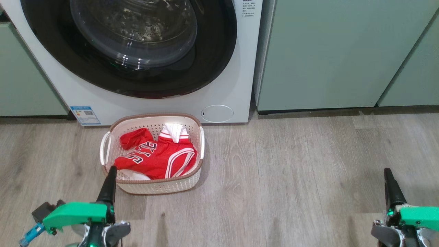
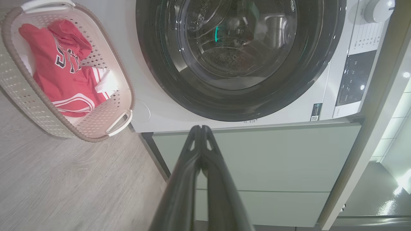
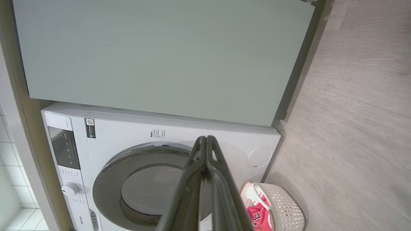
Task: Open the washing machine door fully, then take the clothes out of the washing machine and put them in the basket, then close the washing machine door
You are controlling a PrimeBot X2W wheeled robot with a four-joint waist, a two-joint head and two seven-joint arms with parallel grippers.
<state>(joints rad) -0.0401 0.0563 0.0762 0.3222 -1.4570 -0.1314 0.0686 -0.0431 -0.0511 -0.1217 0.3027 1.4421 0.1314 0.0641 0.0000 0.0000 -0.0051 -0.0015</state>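
Nearest me: left gripper [image 1: 111, 170] low left, right gripper [image 1: 387, 171] low right, both over the wood floor [image 1: 291, 171]. Jaws on both are pressed tight together, nothing in either. From the head camera the left tip overlaps the near rim of the basket [image 1: 161, 187]; the left wrist camera shows it apart from the basket. The basket stands on the floor just in front of the washing machine [image 1: 240, 85]. The clothes [image 1: 157, 157] lie inside it: a red jersey with white trim, white fabric showing at the far and near edges. Behind, I read the washing machine door [image 1: 214, 61] as flush against the front. Small round flap [image 1: 216, 113] at the machine's lower right. Green cabinets [image 1: 325, 51] either side.
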